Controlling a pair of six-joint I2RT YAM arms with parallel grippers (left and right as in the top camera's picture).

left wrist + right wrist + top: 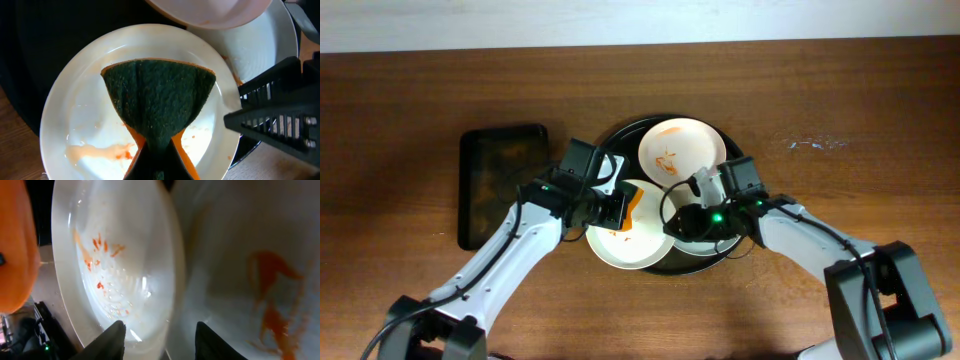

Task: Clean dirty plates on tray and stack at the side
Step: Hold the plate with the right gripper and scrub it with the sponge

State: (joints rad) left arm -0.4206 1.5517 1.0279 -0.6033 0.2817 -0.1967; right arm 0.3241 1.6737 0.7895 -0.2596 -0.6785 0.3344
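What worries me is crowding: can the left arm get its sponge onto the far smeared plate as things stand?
Probably yes. The left end effector holds the sponge on the near plate; the far plate lies uncovered just beyond it, and the right end effector sits to the side.

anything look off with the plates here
The front plate sticks out past the tray rim on its near-left side, partly over the table. Its right edge overlaps another plate. Nothing looks spilled or broken.
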